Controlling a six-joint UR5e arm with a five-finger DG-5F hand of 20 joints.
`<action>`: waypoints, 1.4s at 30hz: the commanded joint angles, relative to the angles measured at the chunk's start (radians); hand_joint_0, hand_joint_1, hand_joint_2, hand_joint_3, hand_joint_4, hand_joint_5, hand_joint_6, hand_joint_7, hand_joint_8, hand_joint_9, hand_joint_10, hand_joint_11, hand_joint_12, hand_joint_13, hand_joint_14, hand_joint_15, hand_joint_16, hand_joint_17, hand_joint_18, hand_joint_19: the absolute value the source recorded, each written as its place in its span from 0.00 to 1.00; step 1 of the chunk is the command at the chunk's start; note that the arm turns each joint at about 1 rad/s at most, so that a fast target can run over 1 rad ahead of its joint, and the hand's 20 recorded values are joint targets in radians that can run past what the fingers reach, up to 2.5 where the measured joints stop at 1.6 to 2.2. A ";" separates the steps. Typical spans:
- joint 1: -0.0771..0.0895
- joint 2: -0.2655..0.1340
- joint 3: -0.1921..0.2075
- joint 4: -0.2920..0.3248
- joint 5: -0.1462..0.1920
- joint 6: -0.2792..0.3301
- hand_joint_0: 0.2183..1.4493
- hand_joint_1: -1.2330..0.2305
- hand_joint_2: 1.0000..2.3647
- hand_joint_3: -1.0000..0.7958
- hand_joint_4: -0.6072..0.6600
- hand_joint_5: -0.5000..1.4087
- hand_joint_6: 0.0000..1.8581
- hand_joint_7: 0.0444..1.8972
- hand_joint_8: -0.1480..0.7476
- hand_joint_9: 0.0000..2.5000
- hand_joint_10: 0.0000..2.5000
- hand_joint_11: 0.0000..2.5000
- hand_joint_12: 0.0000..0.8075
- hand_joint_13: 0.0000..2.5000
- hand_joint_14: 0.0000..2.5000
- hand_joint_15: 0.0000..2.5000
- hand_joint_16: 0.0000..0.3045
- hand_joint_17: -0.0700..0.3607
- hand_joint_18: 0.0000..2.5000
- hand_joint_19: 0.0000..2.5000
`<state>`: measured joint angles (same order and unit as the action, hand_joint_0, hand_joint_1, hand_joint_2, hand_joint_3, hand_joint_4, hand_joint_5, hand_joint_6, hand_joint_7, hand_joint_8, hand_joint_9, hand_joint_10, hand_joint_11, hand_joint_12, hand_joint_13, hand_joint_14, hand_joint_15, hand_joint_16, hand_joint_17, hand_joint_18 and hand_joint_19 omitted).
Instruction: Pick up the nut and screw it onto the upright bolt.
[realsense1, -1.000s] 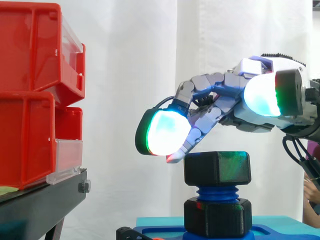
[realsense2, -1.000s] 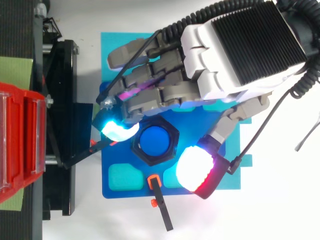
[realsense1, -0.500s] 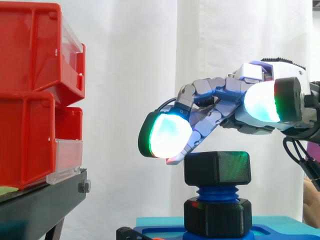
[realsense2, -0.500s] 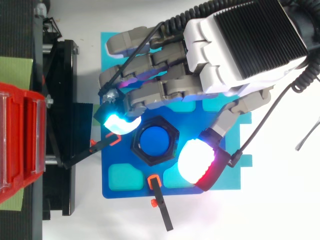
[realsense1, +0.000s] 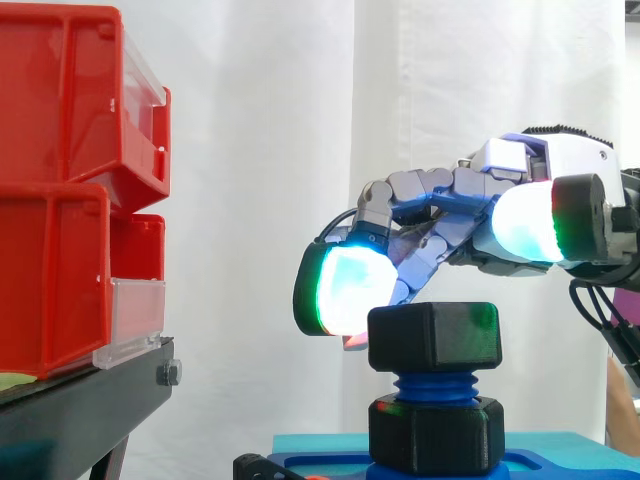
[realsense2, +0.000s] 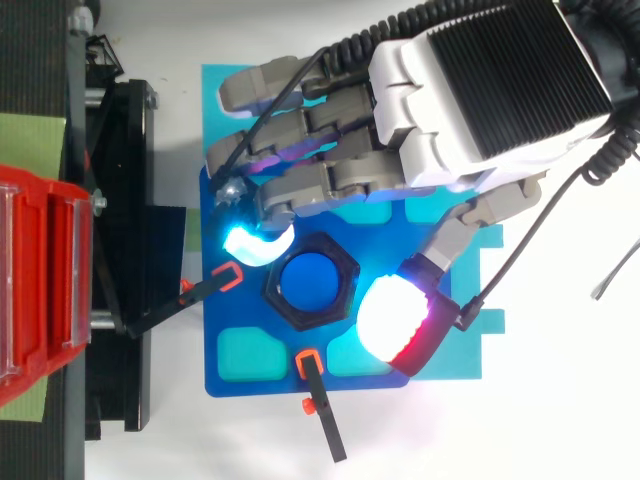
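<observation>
A black hex nut (realsense1: 435, 335) sits on top of the upright blue bolt (realsense1: 433, 385), whose blue end shows through the nut's hole (realsense2: 310, 280). The bolt stands in a black hex base (realsense1: 435, 432) on a blue plate (realsense2: 240, 390). My hand (realsense2: 470, 90) hovers over the nut with its fingers bent and spread. One glowing fingertip (realsense1: 345, 290) is at the nut's upper left edge. The thumb pad (realsense2: 392, 320) is on the opposite side and sits higher than the nut in the side view. Nothing is held.
Red bins (realsense1: 70, 190) stack on a black stand (realsense1: 80, 410) to the left. Two black clamp levers with orange tips (realsense2: 320, 405) (realsense2: 205, 290) lie at the plate's front and left edges. A white curtain hangs behind.
The hand has shifted toward the nut. The glowing fingertip moved right and slightly down until it reached the nut's edge. The nut has not moved.
</observation>
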<state>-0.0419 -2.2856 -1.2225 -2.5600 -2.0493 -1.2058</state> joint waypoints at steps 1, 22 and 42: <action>-0.001 0.000 0.000 -0.006 0.000 -0.006 0.25 0.68 0.00 0.28 0.63 0.26 0.27 0.65 0.42 0.34 0.00 0.00 0.27 0.22 0.00 0.00 0.07 0.27 0.10 0.00; -0.055 0.001 -0.031 0.046 -0.048 -0.006 0.27 0.67 0.00 0.28 0.58 0.29 0.32 0.63 0.42 0.49 0.00 0.00 0.19 0.32 0.00 0.00 0.04 0.23 0.20 0.01; -0.082 0.001 0.055 0.024 -0.104 -0.003 0.25 0.71 0.00 0.28 0.65 0.22 0.27 0.43 0.40 0.41 0.00 0.00 0.23 0.29 0.00 0.00 0.06 0.26 0.18 0.02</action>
<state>-0.1250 -2.2842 -1.1776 -2.5370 -2.1482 -1.2089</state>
